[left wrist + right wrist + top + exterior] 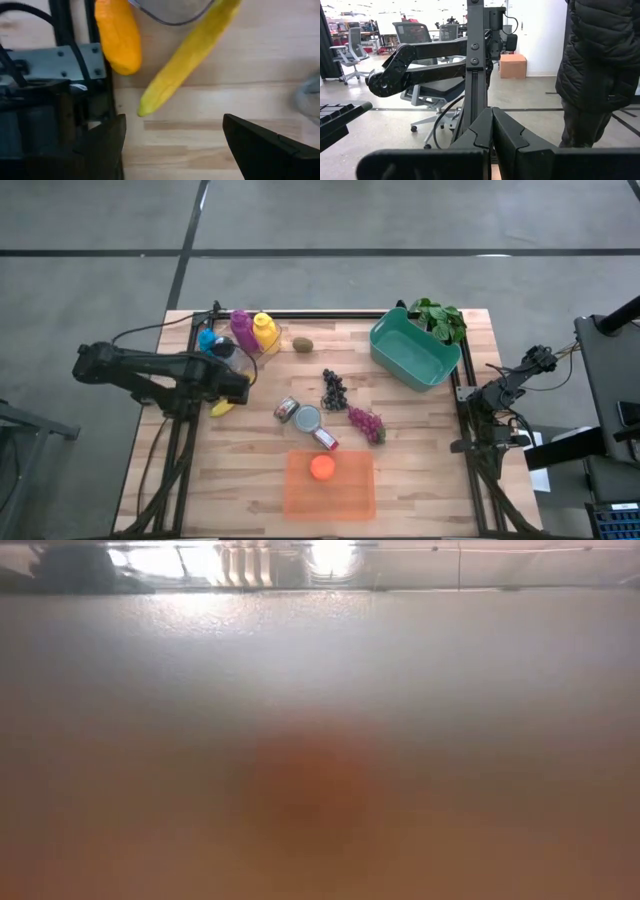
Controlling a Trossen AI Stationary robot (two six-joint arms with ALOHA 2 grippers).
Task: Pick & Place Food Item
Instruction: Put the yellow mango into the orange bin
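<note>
A yellow banana (185, 57) lies flat on the wooden table by its left edge, seen in the high view as banana (222, 408). My left gripper (172, 145) is open, well above the table and not yet down at the banana, touching nothing; in the high view, left gripper (236, 386). An orange elongated food item (119, 35) lies beside the banana. An orange round fruit (321, 468) sits on an orange mat (350, 495). My right gripper (492, 132) is shut, parked off the table's right edge (490, 395).
Dark grapes (333, 388), red grapes (366, 423), three cans (308, 418) and a kiwi (303, 345) lie mid-table. A teal bin (414, 350) and a plant (440, 318) stand far right. Bottles (252, 330) and a clear container (172, 12) crowd the left gripper. A person (600, 65) stands beyond.
</note>
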